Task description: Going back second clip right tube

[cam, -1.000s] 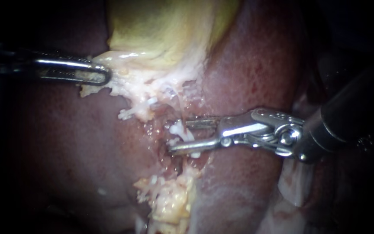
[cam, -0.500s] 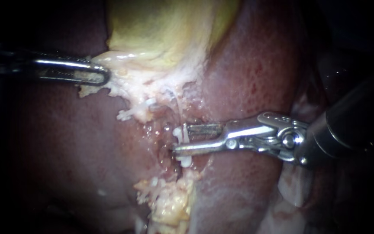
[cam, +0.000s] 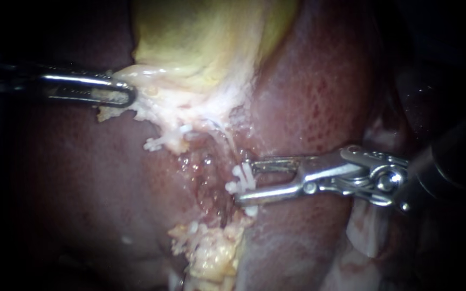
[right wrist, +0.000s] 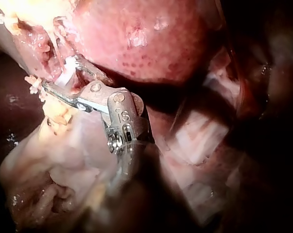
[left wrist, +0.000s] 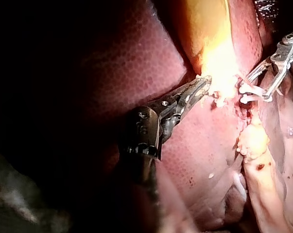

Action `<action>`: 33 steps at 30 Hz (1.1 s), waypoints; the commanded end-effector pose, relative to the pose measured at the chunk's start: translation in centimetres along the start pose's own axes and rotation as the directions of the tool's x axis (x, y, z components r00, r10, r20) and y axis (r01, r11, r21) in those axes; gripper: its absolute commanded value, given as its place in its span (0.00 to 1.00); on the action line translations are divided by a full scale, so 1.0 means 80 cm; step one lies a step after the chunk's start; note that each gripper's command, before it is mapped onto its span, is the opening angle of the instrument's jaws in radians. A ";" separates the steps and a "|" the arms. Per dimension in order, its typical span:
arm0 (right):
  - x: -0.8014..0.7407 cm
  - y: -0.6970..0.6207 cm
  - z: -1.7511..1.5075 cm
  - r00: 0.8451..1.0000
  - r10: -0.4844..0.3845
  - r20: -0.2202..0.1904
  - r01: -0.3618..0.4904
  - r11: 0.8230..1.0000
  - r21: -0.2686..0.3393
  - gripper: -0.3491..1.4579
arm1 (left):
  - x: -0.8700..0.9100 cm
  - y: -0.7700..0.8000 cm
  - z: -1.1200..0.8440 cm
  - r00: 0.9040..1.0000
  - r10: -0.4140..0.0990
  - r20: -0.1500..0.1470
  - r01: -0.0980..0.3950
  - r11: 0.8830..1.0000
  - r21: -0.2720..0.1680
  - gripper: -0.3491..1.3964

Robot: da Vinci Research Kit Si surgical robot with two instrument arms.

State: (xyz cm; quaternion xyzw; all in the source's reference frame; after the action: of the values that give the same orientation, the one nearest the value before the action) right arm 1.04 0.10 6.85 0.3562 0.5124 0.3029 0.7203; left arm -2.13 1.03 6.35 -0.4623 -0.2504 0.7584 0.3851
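We are gripping the gallbladder (cam: 190, 48) with the left instrument (cam: 129, 96); the right instrument (cam: 242, 181) is gaping around the seated clip (cam: 242, 177), its pull-back still to do.

The gallbladder (cam: 206, 43) runs off my endoscope view's top edge; my right instrument's (cam: 245, 182) shaft sinks into darkness at right, my left instrument's (cam: 129, 97) at left.

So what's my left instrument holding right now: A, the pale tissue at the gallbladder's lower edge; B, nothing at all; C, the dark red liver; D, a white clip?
A: the left instrument grips the pale tissue fringing the gallbladder, as both the endoscope and left wrist views show.
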 end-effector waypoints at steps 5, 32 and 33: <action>0.0007 -0.0003 -0.0005 1.000 -0.031 0.000 0.031 1.000 0.001 0.47 | 0.0000 0.0000 0.0000 1.000 0.000 0.001 0.000 1.000 0.000 0.00; 0.0042 -0.0035 -0.0055 0.871 -0.486 0.072 0.486 0.874 0.024 0.47 | -0.0001 0.0000 -0.0001 1.000 0.000 0.001 0.000 1.000 0.000 0.00; 0.0045 -0.0038 -0.0058 0.862 -0.500 0.080 0.500 0.866 0.024 0.47 | -0.0001 0.0000 -0.0001 1.000 0.000 0.001 0.000 1.000 0.000 0.00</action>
State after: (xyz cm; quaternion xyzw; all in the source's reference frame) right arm 0.70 0.33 6.26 0.2172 0.5557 0.0837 0.7981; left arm -2.12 1.03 6.35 -0.4620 -0.2507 0.7586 0.3851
